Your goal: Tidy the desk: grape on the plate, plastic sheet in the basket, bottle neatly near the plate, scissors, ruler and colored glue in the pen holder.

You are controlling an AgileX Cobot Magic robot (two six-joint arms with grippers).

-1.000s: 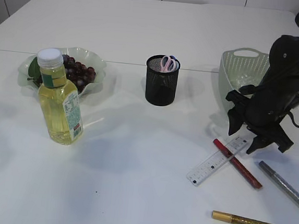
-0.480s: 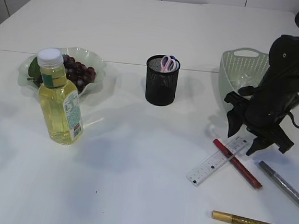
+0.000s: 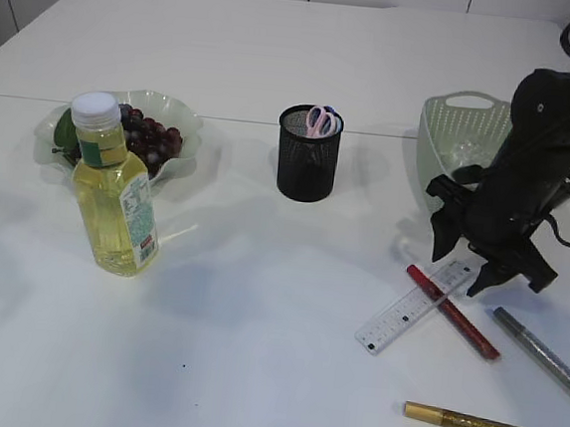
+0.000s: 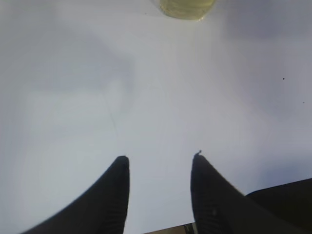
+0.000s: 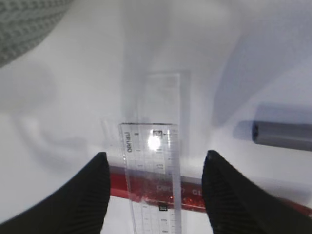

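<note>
The right pincer (image 5: 155, 195), jaws wide and empty, hovers over the clear plastic ruler (image 5: 153, 175), whose long axis runs between them, crossing a red glue pen (image 5: 195, 192).

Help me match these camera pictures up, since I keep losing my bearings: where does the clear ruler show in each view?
Exterior view: the clear ruler lies lower right on the table, slanted, across the red glue pen, just below the right gripper.
Left wrist view: not in it.
Right wrist view: bottom centre, between the open fingers, crossing the red glue pen.
Shared landmark: the red glue pen under the ruler.
</note>
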